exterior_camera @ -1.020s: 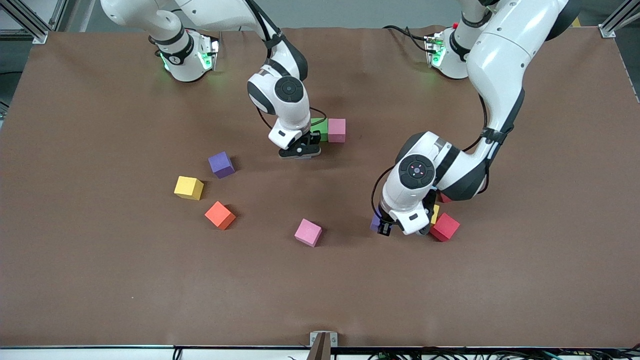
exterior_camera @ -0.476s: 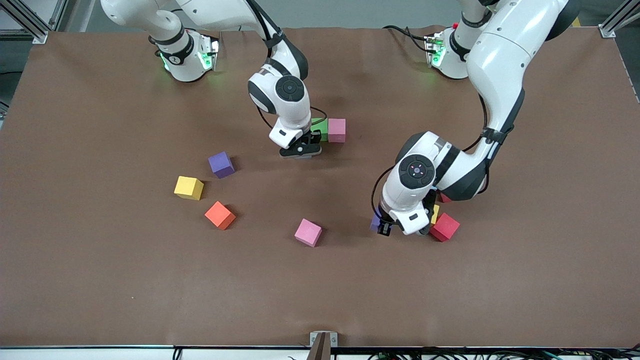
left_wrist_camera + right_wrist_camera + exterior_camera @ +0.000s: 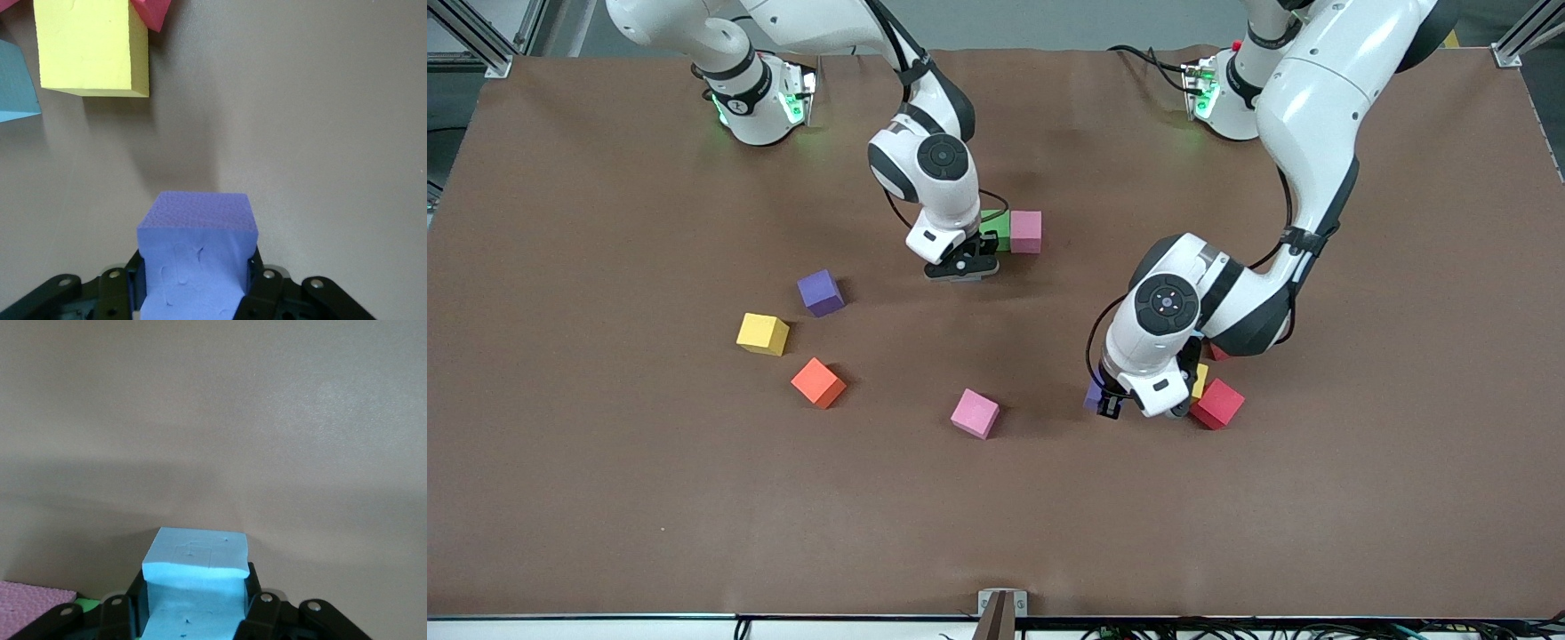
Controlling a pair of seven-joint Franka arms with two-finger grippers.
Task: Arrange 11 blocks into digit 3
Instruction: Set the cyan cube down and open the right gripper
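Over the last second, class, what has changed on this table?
Almost nothing. The left gripper stays shut on a purple block, the right gripper on a blue block, both barely shifting. The loose blocks lie unmoved.

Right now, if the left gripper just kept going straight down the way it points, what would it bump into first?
Probably only the brown table. The left gripper is shut on a purple block, and bare tabletop lies below it. The yellow block sits off to one side, though depth is hard to judge.
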